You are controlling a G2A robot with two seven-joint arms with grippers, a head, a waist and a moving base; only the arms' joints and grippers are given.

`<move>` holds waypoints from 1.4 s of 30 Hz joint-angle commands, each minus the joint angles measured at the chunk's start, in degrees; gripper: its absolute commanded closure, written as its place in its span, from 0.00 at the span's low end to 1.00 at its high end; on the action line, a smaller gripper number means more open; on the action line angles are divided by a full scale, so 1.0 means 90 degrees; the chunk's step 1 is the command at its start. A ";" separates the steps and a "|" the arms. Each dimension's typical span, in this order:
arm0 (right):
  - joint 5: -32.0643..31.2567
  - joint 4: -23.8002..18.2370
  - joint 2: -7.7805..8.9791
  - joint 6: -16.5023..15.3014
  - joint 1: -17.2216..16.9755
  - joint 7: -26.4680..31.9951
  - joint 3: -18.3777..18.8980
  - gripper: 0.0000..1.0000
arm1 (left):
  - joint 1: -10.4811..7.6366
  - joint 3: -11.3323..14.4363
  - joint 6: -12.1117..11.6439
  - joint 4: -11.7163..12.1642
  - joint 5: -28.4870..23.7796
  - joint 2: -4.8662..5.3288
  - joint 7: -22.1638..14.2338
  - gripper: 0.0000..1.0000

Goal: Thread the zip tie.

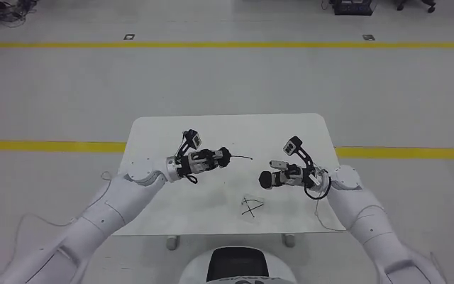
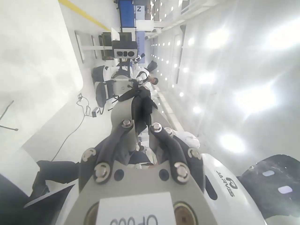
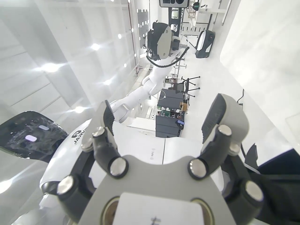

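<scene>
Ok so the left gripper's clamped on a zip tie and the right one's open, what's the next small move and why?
Probably bring the right gripper over to the free tail of the zip tie and close on it. The left gripper is shut on one end, the tail sticks out toward the right gripper, and that gripper is open, empty and apart from it. Threading likely needs both ends held.

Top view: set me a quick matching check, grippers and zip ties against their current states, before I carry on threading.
Things:
1. left gripper
2. right gripper
3. held zip tie
4. loose zip ties

States:
A. lying crossed on the table
B. open, empty
C. shut on the held zip tie
D. sticking out of the left gripper toward the other arm

Pairs: 1-C, 2-B, 3-D, 4-A
</scene>
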 commanded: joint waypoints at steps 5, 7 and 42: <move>-0.0028 -0.0110 -0.0008 0.0000 -0.0049 -0.0213 -0.0016 0.00 | 0.0106 0.0005 0.0116 -0.0111 -0.0141 -0.0018 0.0018 1.00; 0.0001 -0.0274 -0.0019 0.0000 -0.0080 -0.0179 -0.0004 0.00 | 0.0180 0.0006 0.0269 -0.0141 -0.0319 -0.0038 -0.0157 1.00; 0.0166 -0.0472 -0.0119 0.0000 -0.0322 0.0000 0.0232 0.58 | 0.0616 -0.0355 0.0571 -0.0341 -0.0047 -0.0121 -0.0424 1.00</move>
